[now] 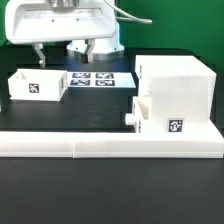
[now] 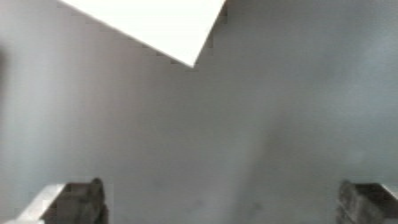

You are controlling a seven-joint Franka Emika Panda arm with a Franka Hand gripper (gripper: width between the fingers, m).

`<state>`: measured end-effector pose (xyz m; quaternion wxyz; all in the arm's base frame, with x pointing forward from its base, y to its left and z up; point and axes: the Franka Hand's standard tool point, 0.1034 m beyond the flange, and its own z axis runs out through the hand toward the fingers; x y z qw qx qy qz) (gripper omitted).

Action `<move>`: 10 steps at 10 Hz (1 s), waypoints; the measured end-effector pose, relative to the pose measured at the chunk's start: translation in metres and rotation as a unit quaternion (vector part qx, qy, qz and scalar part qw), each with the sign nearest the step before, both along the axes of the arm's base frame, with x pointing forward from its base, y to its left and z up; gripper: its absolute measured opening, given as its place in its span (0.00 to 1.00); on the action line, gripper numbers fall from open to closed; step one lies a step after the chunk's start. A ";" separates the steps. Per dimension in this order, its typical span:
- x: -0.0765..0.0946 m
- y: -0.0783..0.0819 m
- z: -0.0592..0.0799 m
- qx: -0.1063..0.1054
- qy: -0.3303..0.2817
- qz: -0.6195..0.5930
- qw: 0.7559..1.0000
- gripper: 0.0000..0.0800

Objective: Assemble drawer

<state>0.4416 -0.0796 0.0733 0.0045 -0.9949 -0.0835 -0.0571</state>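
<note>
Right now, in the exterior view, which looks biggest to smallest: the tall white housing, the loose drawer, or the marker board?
1. Housing, clearly largest.
2. Loose drawer.
3. Marker board, about the same; it lies flat and farther back, so this order is unsure.

Black worktop (image 1: pixel 110 195) with white parts

A drawer (image 1: pixel 37 85) sits at the exterior view's left, the marker board (image 1: pixel 97 79) beside it, the housing (image 1: pixel 175 98) at right, a long white rail (image 1: pixel 105 146) in front.

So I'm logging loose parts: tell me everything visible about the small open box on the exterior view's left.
The drawer is a small white, plastic-looking, open-topped box. It sits upright on the dark table, with a black-and-white square tag on its front face. It stands apart from the housing, and nothing grips it.
</note>
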 end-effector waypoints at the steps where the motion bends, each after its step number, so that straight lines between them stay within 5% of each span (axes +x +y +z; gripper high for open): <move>1: -0.012 -0.001 -0.007 0.006 0.004 -0.049 0.999 0.81; 4: -0.033 -0.016 -0.023 0.021 0.009 -0.150 0.988 0.81; 8: -0.033 -0.015 -0.025 0.019 0.010 -0.131 0.991 0.81; 10: -0.049 -0.021 -0.040 0.014 0.015 -0.120 0.993 0.81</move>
